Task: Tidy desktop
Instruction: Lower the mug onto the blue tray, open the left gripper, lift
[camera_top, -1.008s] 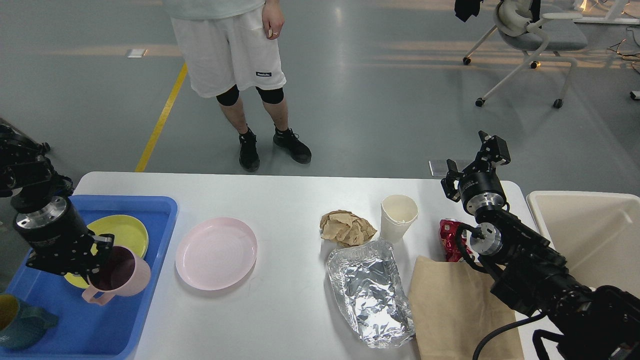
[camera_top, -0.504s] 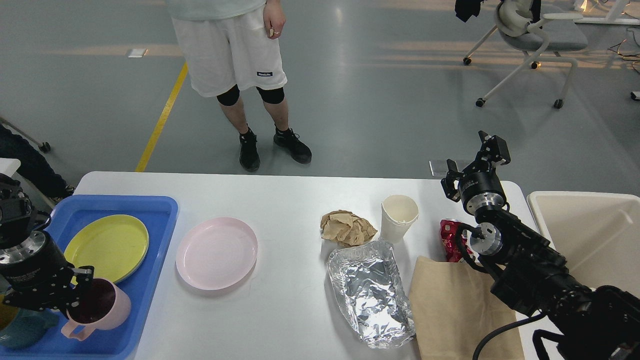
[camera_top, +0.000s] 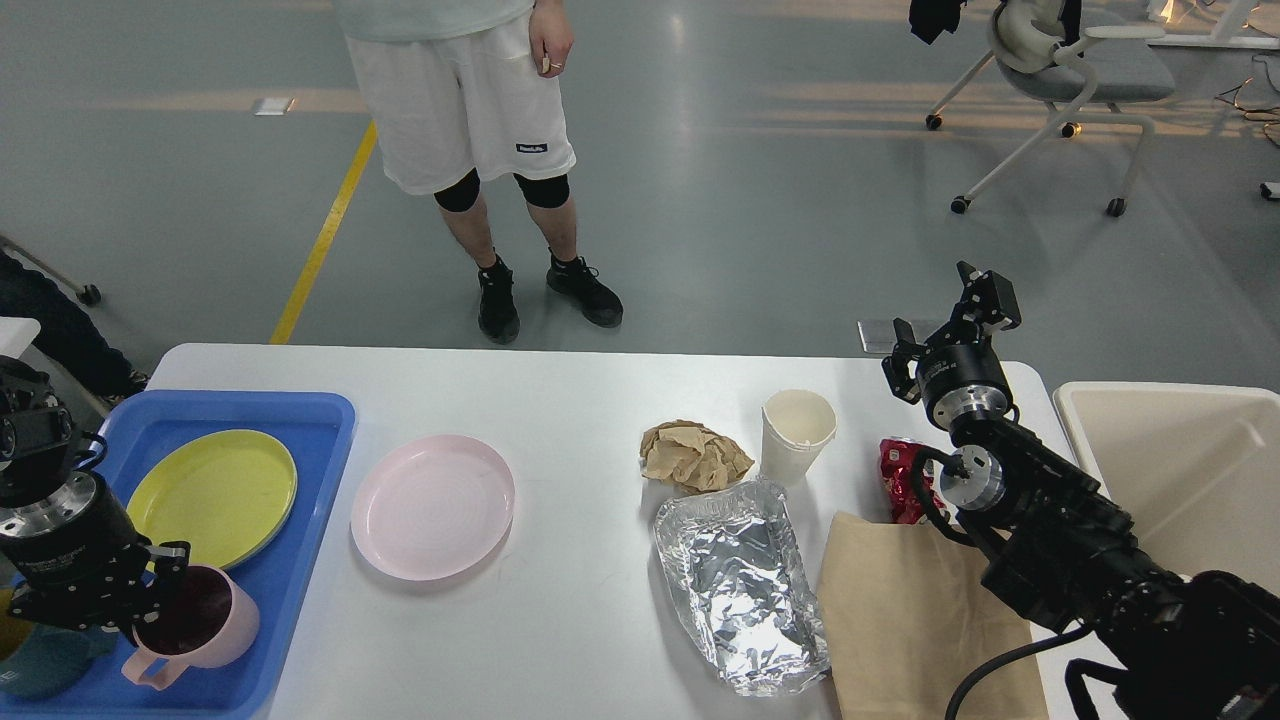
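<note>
My left gripper is letting go of the pink mug rim, low over the tray at 8 o'clock on the worktop. I'd leave it beside the teal mug, clear of the yellow plate. Right gripper hangs wide, holding nothing.

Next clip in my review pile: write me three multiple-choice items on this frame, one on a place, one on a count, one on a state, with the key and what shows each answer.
1. Where does the yellow plate lie?
A. in the blue tray
B. in the cream bin
C. on the bare desktop

2. How many plates are in view?
A. one
B. two
C. four

3. How does the paper cup stand?
A. upside down
B. flat on its side
C. mouth up

Key: 1 A, the yellow plate sits within the tray's blue walls. 2 B, only the yellow plate and the pink plate show. 3 C, the cup's open rim faces up and its inside shows.
</note>
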